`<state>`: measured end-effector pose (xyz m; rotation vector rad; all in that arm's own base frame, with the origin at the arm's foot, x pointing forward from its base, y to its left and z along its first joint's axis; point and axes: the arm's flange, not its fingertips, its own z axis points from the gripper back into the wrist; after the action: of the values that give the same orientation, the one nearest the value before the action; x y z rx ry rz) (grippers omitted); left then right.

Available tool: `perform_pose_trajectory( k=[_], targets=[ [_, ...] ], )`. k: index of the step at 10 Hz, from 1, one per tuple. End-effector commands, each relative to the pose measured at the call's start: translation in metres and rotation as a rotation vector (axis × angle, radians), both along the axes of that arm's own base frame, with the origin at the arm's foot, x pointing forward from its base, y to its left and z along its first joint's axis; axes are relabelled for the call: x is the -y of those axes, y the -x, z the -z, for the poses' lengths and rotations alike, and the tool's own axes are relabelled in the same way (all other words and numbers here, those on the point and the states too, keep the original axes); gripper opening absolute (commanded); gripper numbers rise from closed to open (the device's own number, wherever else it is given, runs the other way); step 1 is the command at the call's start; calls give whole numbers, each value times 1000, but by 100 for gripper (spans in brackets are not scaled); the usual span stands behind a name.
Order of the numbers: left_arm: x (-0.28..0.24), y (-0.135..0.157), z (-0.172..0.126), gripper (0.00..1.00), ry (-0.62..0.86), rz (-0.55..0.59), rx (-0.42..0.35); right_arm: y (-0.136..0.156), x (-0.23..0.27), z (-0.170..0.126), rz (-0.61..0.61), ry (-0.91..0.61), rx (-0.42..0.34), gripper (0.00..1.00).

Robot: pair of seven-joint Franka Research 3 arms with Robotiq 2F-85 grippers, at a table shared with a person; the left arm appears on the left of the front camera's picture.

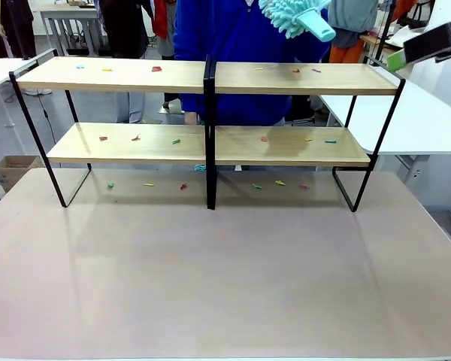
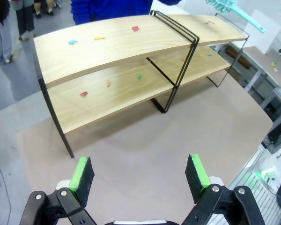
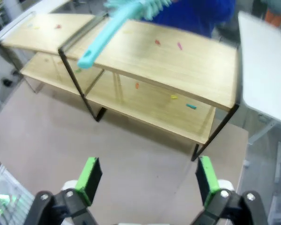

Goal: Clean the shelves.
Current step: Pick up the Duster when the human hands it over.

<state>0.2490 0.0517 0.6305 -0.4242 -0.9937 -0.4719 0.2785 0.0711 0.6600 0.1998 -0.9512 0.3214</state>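
One teal duster above scrap-strewn shelves

The light is bright and even in all three views, and it falls from above. In the front view the tabletop has a soft pale sheen in its middle, without hard glare. Under the shelves a weak, diffuse shadow lies on the tabletop, and the lower board is a little darker than the upper one. This view is sharp. The left wrist view is also sharp, but its wide lens bends the boards into curves. The right wrist view is softer overall, and the teal duster there is smeared by motion blur. The white table at its right edge is nearly washed out.
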Motion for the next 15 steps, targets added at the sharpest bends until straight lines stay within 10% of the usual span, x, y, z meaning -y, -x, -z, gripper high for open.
perform_pose_trajectory(
  k=[1,3,9,13,15],
  targets=[
    [0,0,0,100,5,0,0,-74,4,-43,49,-426,-283,100],
    [0,0,0,100,5,0,0,-150,-2,-45,98,-782,-482,100],
    [0,0,0,100,5,0,0,-242,-32,5,32,-1000,-527,100],
    [0,0,0,100,5,0,0,-235,-31,6,-26,-939,-528,0],
    [0,0,0,100,5,0,0,-234,-31,7,-24,-941,-526,0]
  ],
)
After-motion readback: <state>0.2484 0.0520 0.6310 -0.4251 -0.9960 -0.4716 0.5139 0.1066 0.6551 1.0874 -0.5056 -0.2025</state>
